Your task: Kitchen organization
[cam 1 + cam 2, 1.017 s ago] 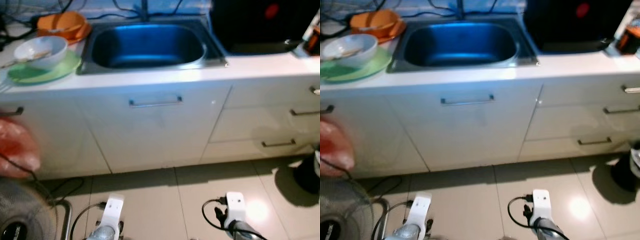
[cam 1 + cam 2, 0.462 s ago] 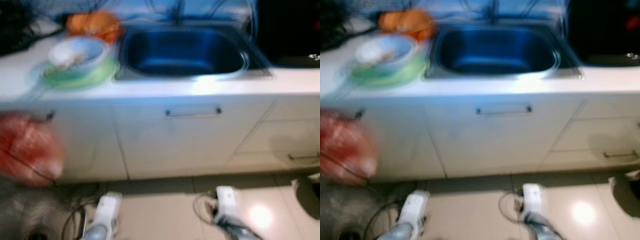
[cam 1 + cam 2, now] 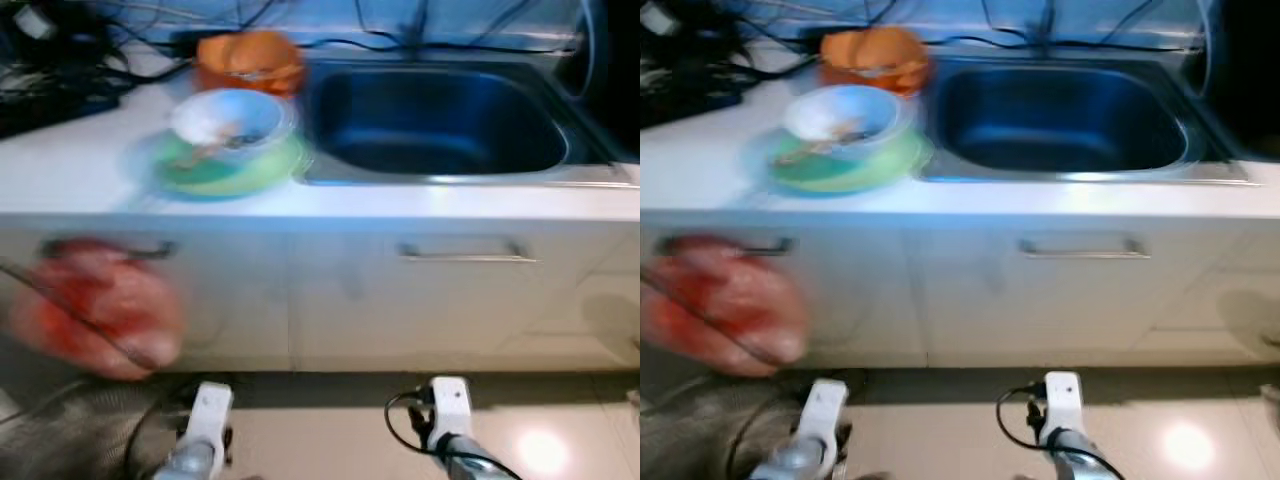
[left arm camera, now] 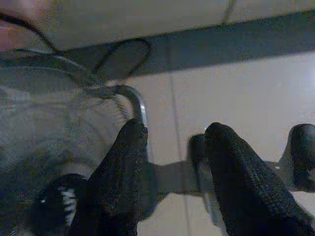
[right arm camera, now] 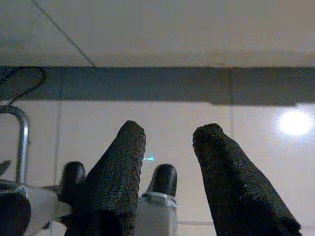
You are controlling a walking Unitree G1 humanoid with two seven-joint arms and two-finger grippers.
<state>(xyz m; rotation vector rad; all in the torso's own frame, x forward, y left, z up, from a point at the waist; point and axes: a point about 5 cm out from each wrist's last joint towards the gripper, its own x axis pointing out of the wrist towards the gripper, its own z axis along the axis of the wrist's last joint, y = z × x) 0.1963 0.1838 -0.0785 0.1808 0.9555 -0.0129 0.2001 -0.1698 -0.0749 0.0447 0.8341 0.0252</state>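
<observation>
On the white counter left of the steel sink a white bowl sits on a green plate, with an orange bowl behind them. Both arms hang low over the floor tiles. My left gripper is open with nothing between its fingers. My right gripper is open too, and empty. The arms' wrists show at the bottom edge of the head views, left and right.
White cabinet doors with metal handles run below the counter. A red bag hangs at the left cabinet. A floor fan stands beside my left gripper. Black cables lie on the counter's far left.
The whole view has shifted right, so the camera has turned left; the dishes now sit nearer the middle. Both arms still hang as before.
</observation>
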